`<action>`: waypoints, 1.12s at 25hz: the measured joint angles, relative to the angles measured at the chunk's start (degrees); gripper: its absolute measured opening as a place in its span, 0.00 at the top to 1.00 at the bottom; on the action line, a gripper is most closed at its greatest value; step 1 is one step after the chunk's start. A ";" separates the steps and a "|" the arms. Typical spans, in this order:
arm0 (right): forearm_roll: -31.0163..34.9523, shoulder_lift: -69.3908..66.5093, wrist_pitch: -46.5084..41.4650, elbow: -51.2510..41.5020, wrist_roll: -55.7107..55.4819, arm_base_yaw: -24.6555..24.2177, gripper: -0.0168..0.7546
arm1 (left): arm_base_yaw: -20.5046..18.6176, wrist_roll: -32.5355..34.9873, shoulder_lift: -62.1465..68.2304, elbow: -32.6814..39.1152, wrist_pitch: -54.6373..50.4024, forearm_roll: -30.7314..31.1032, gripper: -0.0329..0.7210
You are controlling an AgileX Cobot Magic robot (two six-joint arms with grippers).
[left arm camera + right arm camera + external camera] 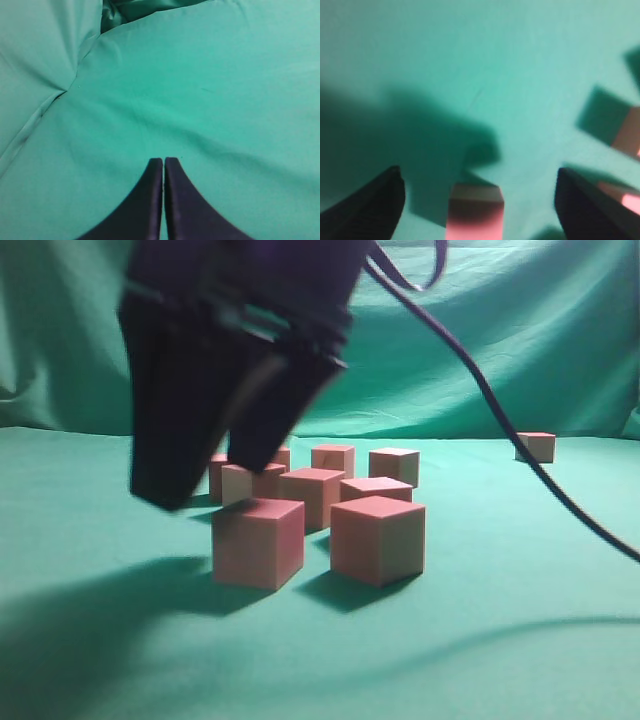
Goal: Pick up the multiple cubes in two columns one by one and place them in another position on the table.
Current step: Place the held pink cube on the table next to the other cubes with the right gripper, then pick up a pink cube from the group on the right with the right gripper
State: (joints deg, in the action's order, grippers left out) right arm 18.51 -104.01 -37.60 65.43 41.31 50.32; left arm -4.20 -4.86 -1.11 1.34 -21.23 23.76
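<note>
Up front on the green surface, most of the job looks undone.

Nearest the camera sit two cubes side by side, with more lined up behind them in two rough columns, so I'd guess eight or so are waiting to be moved. The right pincer hangs over the left column, and in its wrist view the jaws stand wide apart with one cube sitting on the cloth between them, not gripped as far as I can tell, though it's blurry. The left pincer is pressed closed with nothing in it, just over bare cloth. Way at the back right, one lone cube sits well apart from the group, probably the only one relocated.
</note>
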 joint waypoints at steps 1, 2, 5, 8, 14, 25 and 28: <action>-0.11 0.00 -1.63 1.75 0.00 0.00 0.23 | 0.00 0.00 0.00 0.00 0.00 0.00 0.96; -0.54 0.00 -3.19 3.40 -0.12 0.00 0.24 | 0.00 0.00 0.00 0.00 0.00 0.00 0.96; -2.55 0.00 -9.38 9.67 -1.99 0.00 0.24 | 0.00 0.00 0.00 0.00 0.00 0.00 0.96; -5.85 0.00 -15.09 17.23 -5.06 0.00 0.24 | 0.00 0.00 0.00 0.00 0.00 0.00 0.96; -16.08 -0.12 -18.46 30.60 -20.81 -5.84 0.24 | 0.00 0.00 0.00 0.00 0.00 0.00 0.96; -22.84 -2.99 -19.09 37.46 -45.15 -32.90 0.30 | 0.00 0.00 0.00 0.00 0.00 0.00 0.96; -22.97 -7.06 -16.64 37.46 -46.27 -38.14 0.30 | 0.00 0.00 0.00 0.00 0.00 0.00 0.96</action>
State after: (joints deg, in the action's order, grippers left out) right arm -4.46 -111.07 -54.24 102.89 -4.96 12.18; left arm -4.20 -4.86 -1.11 1.34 -21.23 23.76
